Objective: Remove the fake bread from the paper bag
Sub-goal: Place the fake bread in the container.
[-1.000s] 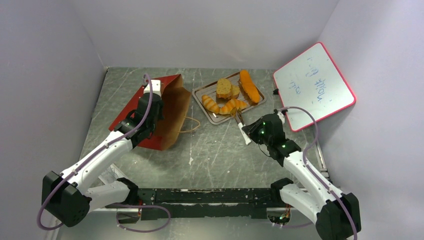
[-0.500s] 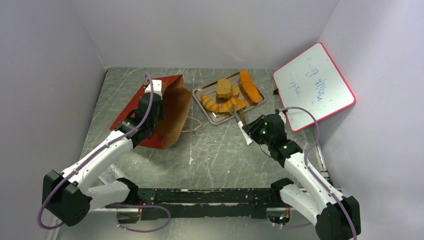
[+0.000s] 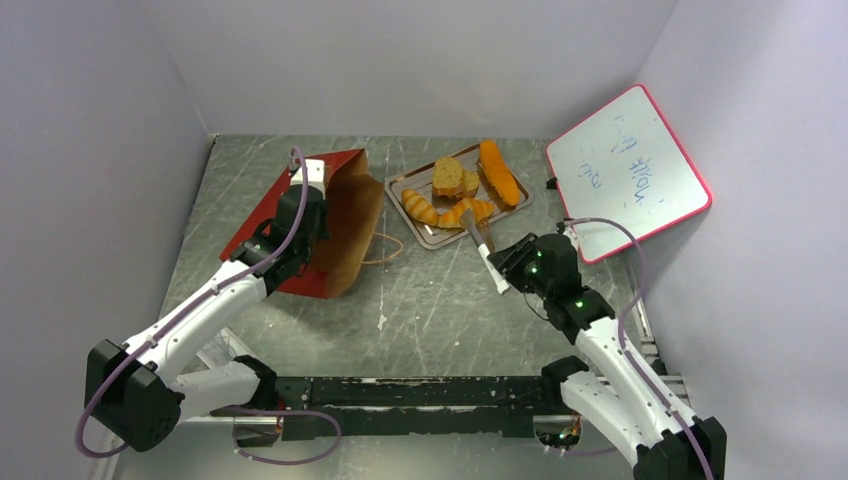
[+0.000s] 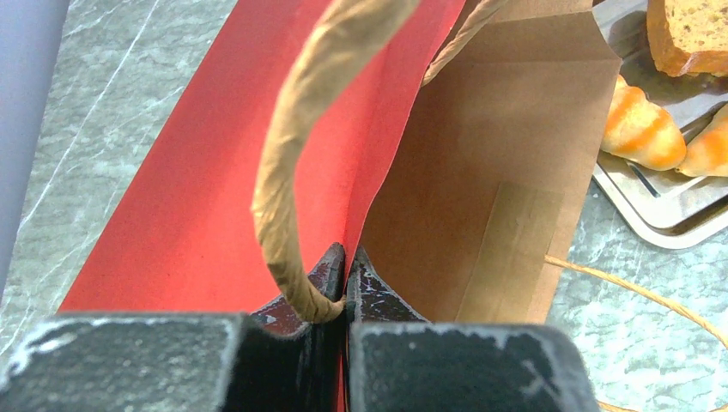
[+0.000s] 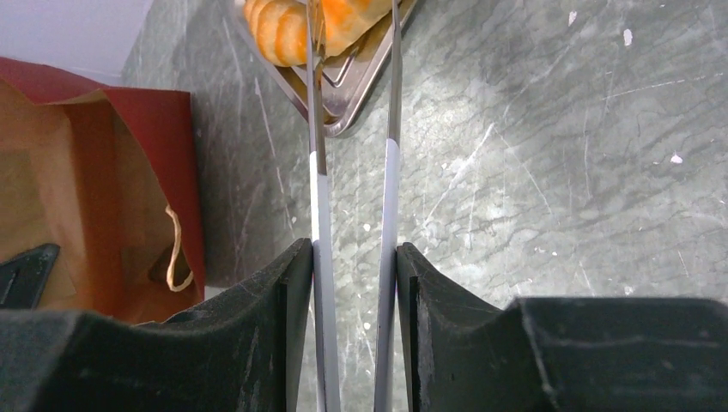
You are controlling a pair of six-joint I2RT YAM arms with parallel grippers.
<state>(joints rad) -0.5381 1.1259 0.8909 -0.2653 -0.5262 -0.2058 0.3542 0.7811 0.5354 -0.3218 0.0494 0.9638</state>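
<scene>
The red paper bag [image 3: 335, 215] lies on its side, its brown inside [image 4: 481, 172] facing the tray. My left gripper [image 4: 346, 262] is shut on the bag's upper rim, by a cord handle [image 4: 292, 172]. The fake bread lies on the grey tray [image 3: 432, 238]: a long loaf [image 3: 499, 172], two speckled slices [image 3: 448, 177] and two ridged rolls [image 3: 421, 208] [image 3: 466, 210]. My right gripper [image 5: 352, 249] holds white-handled metal tongs [image 5: 319, 197]. The tong tips reach to the right-hand roll [image 5: 283, 26] at the tray's near edge. No bread shows inside the bag.
A pink-framed whiteboard [image 3: 628, 170] leans against the right wall behind the right arm. The bag's second cord handle [image 3: 385, 250] lies loose on the table between bag and tray. A sheet of paper [image 3: 215, 350] lies near the left arm's base.
My right gripper with the tongs has drawn slightly right and back from the tray. The left gripper and bag have hardly moved.
</scene>
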